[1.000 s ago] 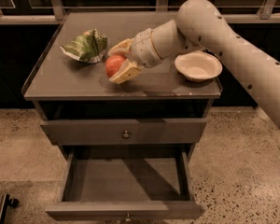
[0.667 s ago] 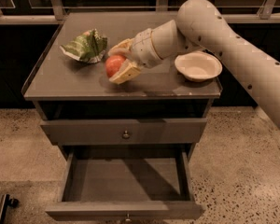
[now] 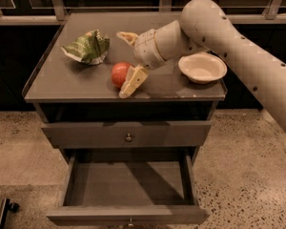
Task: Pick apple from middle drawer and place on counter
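Note:
The red-orange apple (image 3: pixel 119 73) rests on the grey counter (image 3: pixel 66 82), near its front edge. My gripper (image 3: pixel 122 65) is over the counter, open wide. One finger (image 3: pixel 132 81) lies against the apple's right side and the other finger (image 3: pixel 127 36) is raised behind it, apart from the apple. The middle drawer (image 3: pixel 128 213) is pulled out below, and I see nothing in it.
A crumpled green bag (image 3: pixel 88 46) lies at the counter's back left. A white bowl (image 3: pixel 202 67) stands at its right, under my arm. The drawer above (image 3: pixel 128 134) is shut. Speckled floor surrounds the cabinet.
The fingers have spread wider apart and the upper one has lifted away from the apple. The apple now sits on the counter, let go.

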Robot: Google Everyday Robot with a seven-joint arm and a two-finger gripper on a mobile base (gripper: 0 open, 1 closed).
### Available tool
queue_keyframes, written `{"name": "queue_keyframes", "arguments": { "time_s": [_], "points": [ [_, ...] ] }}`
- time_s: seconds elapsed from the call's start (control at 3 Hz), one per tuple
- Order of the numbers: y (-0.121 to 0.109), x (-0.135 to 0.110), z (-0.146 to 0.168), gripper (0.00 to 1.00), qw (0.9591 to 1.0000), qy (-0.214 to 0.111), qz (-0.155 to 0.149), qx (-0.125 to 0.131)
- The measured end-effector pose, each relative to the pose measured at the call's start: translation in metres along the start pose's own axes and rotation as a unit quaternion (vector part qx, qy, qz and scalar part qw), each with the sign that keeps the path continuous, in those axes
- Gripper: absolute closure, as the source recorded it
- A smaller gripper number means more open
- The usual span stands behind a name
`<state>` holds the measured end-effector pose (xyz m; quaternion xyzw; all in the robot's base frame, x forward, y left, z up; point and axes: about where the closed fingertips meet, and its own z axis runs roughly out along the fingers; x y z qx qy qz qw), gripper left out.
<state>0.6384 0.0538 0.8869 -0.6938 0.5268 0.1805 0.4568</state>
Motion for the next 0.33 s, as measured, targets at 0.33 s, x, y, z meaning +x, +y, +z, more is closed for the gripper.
{"name": "queue_keyframes", "arguments": {
  "time_s": [0.33],
  "points": [
    [0.0, 0.0, 0.0, 0.0, 1.0, 0.0, 0.0, 0.0]
  ]
}}
